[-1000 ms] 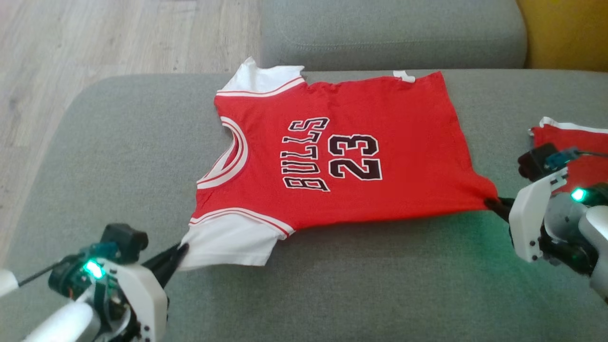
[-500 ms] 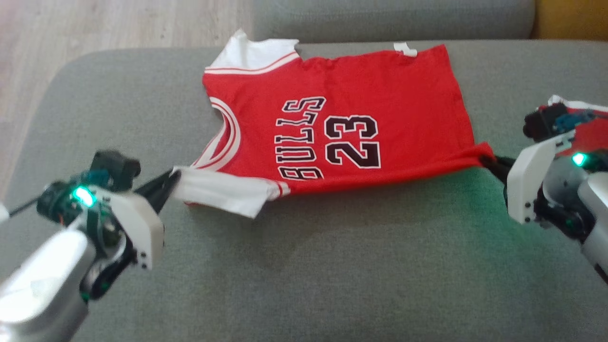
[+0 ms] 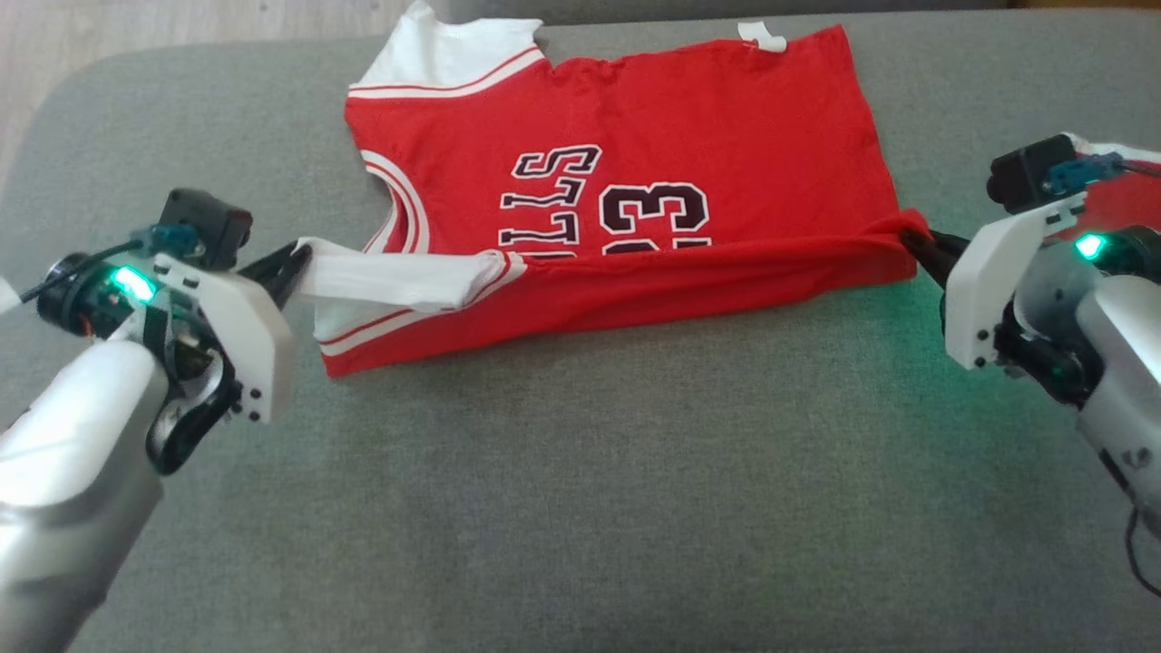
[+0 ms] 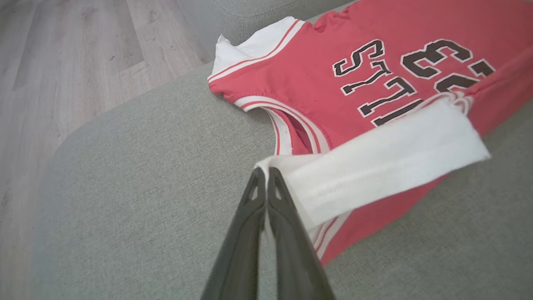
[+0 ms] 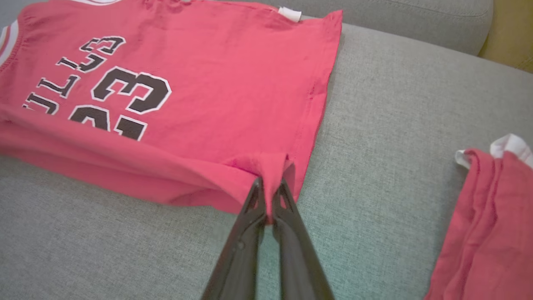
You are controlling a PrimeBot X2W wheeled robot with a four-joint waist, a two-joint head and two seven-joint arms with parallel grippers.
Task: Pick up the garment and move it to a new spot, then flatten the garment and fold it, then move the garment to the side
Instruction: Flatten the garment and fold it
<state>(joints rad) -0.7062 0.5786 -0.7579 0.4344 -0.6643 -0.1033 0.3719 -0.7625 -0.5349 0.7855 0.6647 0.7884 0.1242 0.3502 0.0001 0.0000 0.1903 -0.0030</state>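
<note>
The garment (image 3: 653,136) is a red jersey with white sleeves and black "BULLS 23" print, spread on the grey sofa seat (image 3: 580,472). Its near long edge is lifted and rolled over toward the far side, covering the lower part of the print. My left gripper (image 3: 295,263) is shut on the white sleeve (image 4: 374,162), seen close in the left wrist view with my left gripper (image 4: 265,173) pinching the sleeve's corner. My right gripper (image 3: 912,243) is shut on the red hem corner (image 5: 270,164); in the right wrist view my right gripper (image 5: 270,183) has cloth bunched between its fingertips.
A second red cloth with white trim (image 5: 487,221) lies on the seat to the right, behind my right wrist (image 3: 1116,195). The sofa's backrest (image 5: 416,16) runs along the far edge. Wooden floor (image 4: 62,62) lies beyond the seat's rounded left end.
Both grippers have carried the jersey's near edge up and away from me, folding it over the print. The head camera has tilted down, so the whole scene sits higher in the picture.
</note>
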